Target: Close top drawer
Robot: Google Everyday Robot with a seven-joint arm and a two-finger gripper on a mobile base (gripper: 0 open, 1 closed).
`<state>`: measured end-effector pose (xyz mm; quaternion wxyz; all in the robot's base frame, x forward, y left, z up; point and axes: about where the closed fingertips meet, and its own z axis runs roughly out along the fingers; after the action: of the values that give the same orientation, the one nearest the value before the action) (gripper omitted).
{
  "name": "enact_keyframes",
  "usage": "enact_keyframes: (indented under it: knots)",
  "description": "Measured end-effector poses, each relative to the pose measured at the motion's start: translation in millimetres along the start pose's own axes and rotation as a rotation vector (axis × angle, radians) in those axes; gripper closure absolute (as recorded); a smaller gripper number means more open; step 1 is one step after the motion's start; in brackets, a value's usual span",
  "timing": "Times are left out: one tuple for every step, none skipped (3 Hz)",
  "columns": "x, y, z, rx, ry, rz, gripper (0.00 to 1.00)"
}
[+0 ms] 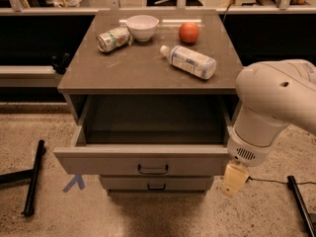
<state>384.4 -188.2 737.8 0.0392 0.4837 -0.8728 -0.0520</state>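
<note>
The top drawer (pixel 143 159) is pulled far out of the grey-brown cabinet, its deep box empty. Its flat front carries a small dark handle (pixel 152 170) at the centre. My gripper (pixel 233 180) hangs below the white arm, just off the right end of the drawer front and a little in front of it. I see only its pale tan tip. It holds nothing that I can see.
On the cabinet top (pixel 148 68) lie a tipped can (pixel 112 38), a white bowl (pixel 142 27), an orange fruit (pixel 188 32) and a plastic bottle (pixel 189 61) on its side. A lower drawer front (pixel 156 184) is shut. Black stand legs (pixel 32 177) lie on the floor at left, another (pixel 300 204) at right.
</note>
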Motion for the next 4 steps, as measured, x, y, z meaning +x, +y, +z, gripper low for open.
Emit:
enact_keyframes:
  knots:
    - [6.6,-12.0,29.0,0.009,0.036,0.034,0.62]
    - [7.5,-31.9,68.5,0.021,0.049,0.084,0.85]
    - [6.5,-32.3,68.2,0.024,0.044,0.085,1.00]
    - [6.5,-32.3,68.2,0.024,0.044,0.085,1.00]
